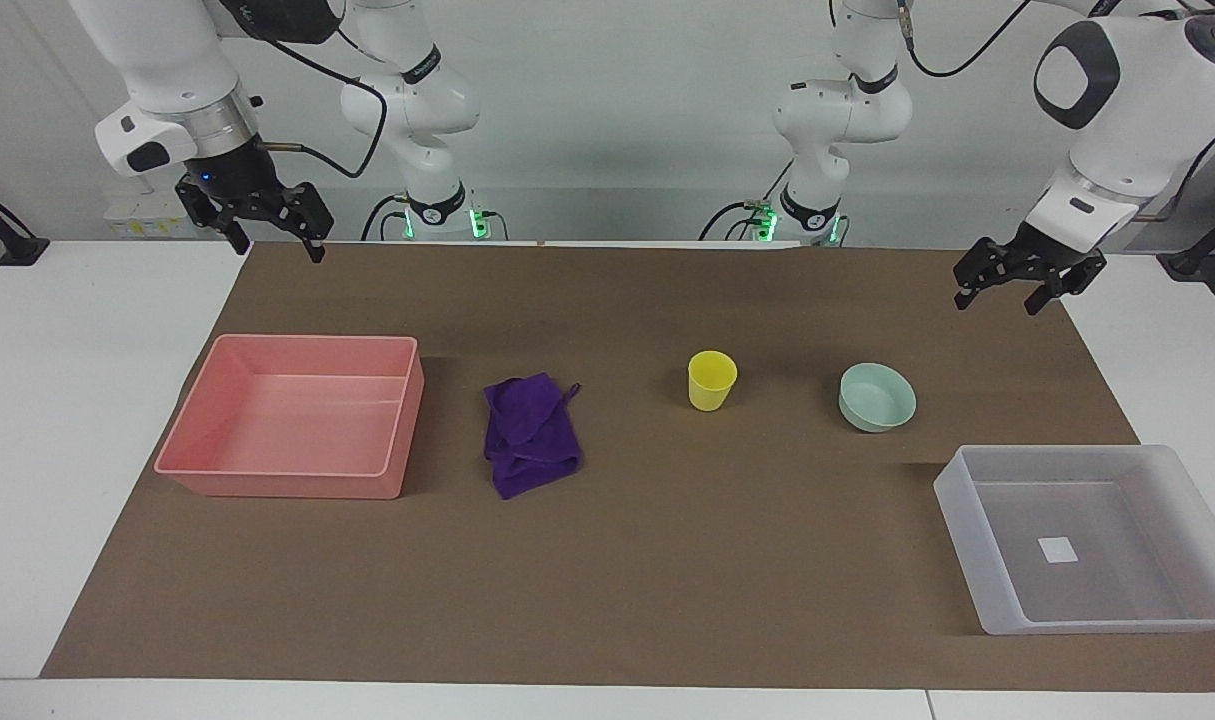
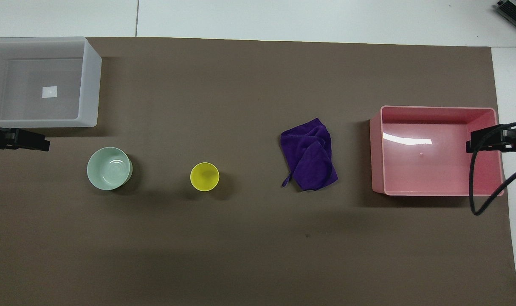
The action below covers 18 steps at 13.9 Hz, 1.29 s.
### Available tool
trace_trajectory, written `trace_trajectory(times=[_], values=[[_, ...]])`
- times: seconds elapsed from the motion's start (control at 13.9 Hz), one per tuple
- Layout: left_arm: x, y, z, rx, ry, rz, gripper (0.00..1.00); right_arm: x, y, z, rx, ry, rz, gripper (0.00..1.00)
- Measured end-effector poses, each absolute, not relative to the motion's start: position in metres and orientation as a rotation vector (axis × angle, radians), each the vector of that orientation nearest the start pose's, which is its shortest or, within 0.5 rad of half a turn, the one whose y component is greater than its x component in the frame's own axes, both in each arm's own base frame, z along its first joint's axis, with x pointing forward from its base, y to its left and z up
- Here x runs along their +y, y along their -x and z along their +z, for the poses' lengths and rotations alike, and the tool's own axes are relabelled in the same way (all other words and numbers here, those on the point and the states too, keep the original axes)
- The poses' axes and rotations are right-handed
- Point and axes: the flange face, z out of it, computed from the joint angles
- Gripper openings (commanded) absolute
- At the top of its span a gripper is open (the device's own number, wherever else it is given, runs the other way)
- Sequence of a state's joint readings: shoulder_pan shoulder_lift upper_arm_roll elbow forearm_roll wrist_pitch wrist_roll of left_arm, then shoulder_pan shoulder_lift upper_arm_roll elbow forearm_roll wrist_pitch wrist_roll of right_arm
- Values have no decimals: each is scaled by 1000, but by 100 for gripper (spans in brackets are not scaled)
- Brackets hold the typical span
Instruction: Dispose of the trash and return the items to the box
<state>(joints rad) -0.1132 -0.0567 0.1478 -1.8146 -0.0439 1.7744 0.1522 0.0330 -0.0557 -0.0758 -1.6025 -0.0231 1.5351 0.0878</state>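
Observation:
The purple rag [image 1: 531, 433] [image 2: 308, 155] lies crumpled on the brown mat beside the pink tray. The yellow cup [image 1: 712, 379] [image 2: 204, 176] stands upright mid-table, with the mint-green bowl [image 1: 877, 397] [image 2: 109, 168] beside it toward the left arm's end. The frosted box [image 1: 977, 540] [image 2: 90, 80] with its white sticker sits at the left arm's end, farther from the robots than the bowl. My left gripper [image 1: 997, 305] [image 2: 26, 140] is open and empty, raised over the mat's edge. My right gripper [image 1: 275, 250] [image 2: 485, 142] is open and empty, raised over the pink tray's outer edge.
The pink tray [image 1: 192, 430] [image 2: 376, 148] stands empty at the right arm's end, beside the rag. The brown mat [image 1: 667, 580] covers most of the white table. A black cable [image 2: 474, 187] hangs from the right arm over the pink tray's edge.

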Motion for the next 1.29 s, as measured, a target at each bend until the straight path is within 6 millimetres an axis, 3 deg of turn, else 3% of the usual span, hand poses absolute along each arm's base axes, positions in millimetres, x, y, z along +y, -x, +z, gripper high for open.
trace_trajectory(times=[0.72,1.0,1.29], values=[[15,-527,409,153,3175,-87,100,-27,-533,630,206,3153,-7,100],[12,-526,375,144,3177,-88,100,-23,-537,619,194,3151,-57,100],[7,-514,343,133,3179,-83,100,5,-559,593,172,3146,-161,100]])
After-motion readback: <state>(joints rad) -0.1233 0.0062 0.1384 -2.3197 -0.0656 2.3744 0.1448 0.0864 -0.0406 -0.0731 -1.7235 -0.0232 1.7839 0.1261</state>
